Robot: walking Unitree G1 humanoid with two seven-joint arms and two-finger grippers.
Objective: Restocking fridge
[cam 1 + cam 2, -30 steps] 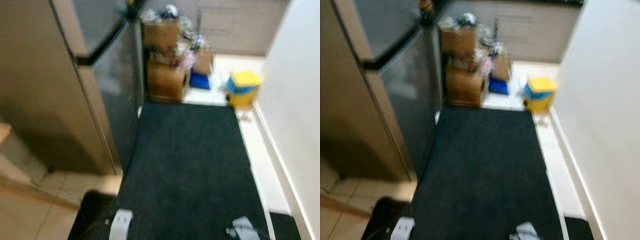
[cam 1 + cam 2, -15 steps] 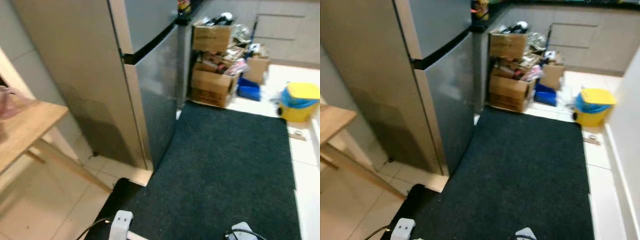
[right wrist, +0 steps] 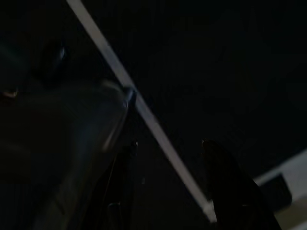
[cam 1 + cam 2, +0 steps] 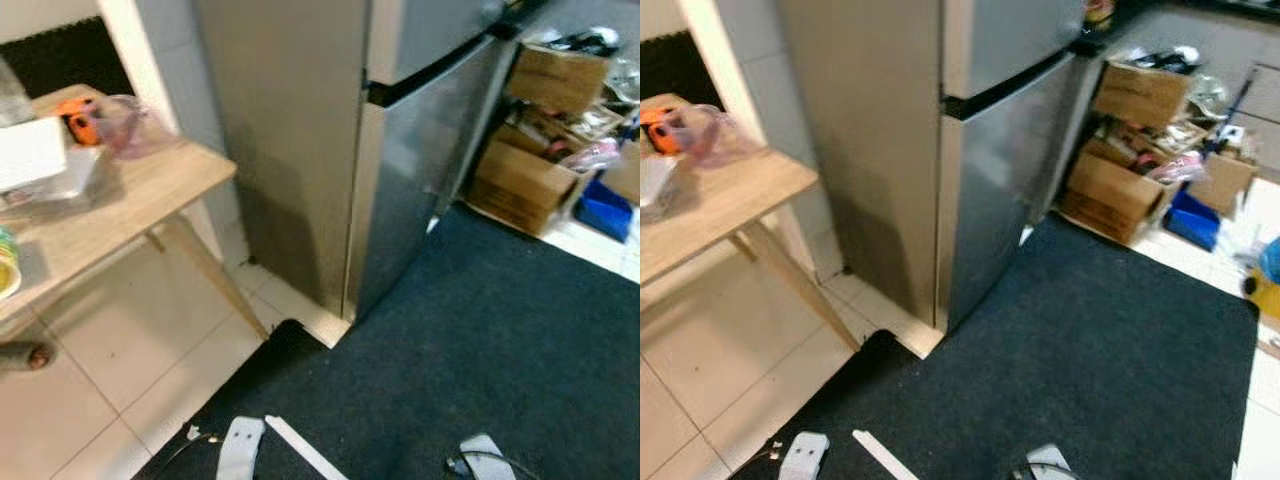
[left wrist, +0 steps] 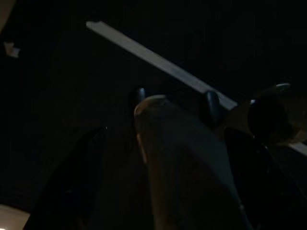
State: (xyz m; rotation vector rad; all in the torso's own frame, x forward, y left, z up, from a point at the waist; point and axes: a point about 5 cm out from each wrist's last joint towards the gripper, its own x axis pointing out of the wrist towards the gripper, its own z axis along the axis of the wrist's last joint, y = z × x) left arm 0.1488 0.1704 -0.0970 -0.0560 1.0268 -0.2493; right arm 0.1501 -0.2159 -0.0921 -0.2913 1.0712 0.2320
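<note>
View change: swung toward robot's left versus half a second earlier; fridge shifted from frame left to upper centre, table now shown in part at upper left. Camera motion, not object motion.
Meaning for task: judged as a turn toward the table, probably to fetch stock; restocking not yet begun.
Fridge position: upper centre of both eye views, standing at the far edge of the dark mat.
Fridge look: tall, two doors, brushed steel front, beige side panel, black seam between doors; both doors closed.
Table load: white box, orange item, clear pinkish bag; contents too small to identify.
Beyond fridge: stacked cardboard boxes, blue bin, upper right.
Left gripper: hung low over the mat, fingers parted, a large long object between them; view very dark.
Right gripper: idle over the mat, fingers apart, empty.
Floor: pale strip on the mat, bottom centre.
</note>
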